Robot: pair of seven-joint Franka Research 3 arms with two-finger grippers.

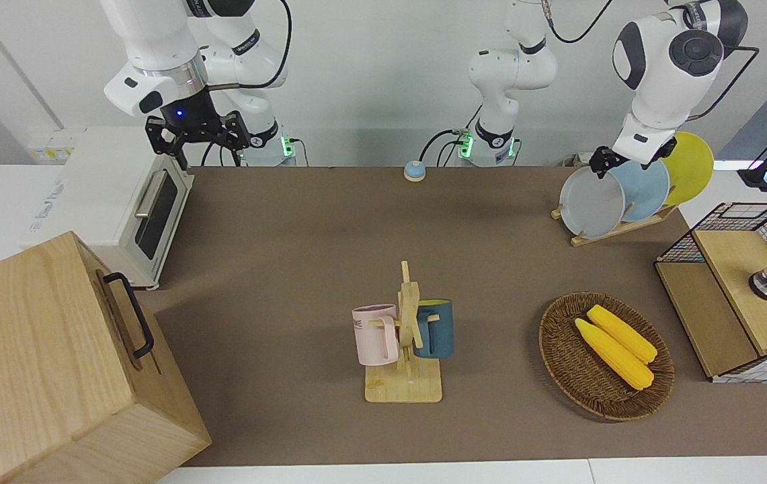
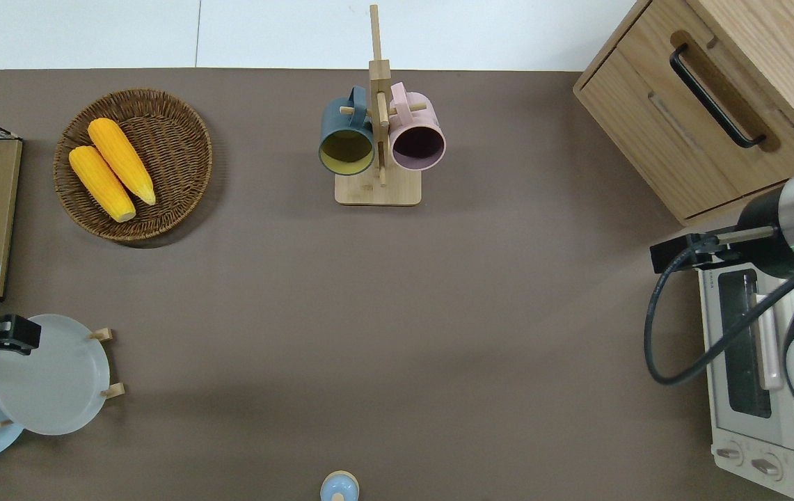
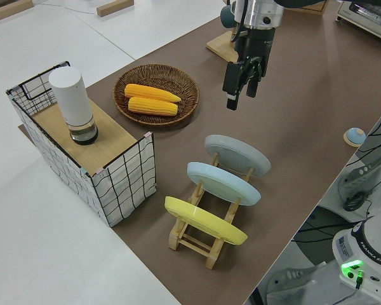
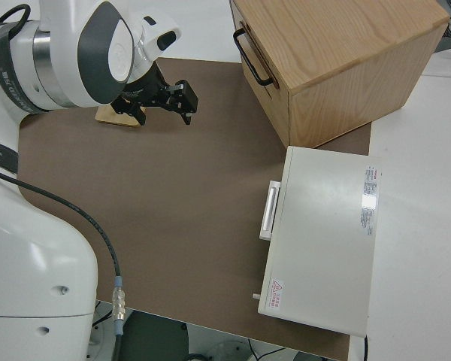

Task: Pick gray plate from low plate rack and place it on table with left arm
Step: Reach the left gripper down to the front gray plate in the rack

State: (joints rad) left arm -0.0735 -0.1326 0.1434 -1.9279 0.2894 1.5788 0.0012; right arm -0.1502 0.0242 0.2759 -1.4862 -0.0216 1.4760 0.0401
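The gray plate (image 1: 591, 202) leans in the low plate rack (image 1: 615, 230) at the left arm's end of the table (image 1: 289, 235), in the slot nearest the table's middle. It also shows in the overhead view (image 2: 49, 379) and the left side view (image 3: 238, 154). My left gripper (image 2: 14, 332) is open and empty in the air, over the gray plate's rim on the side toward the wicker basket; it also shows in the front view (image 1: 601, 161) and the left side view (image 3: 239, 95). My right gripper (image 1: 198, 138) is parked and open.
A light blue plate (image 1: 645, 188) and a yellow plate (image 1: 689, 168) share the rack. A wicker basket (image 1: 561, 356) with two corn cobs, a wire box (image 1: 739, 289), a mug stand (image 1: 407, 336), a wooden cabinet (image 1: 54, 363), a toaster oven (image 1: 148, 215) and a small bell (image 1: 414, 171) stand around.
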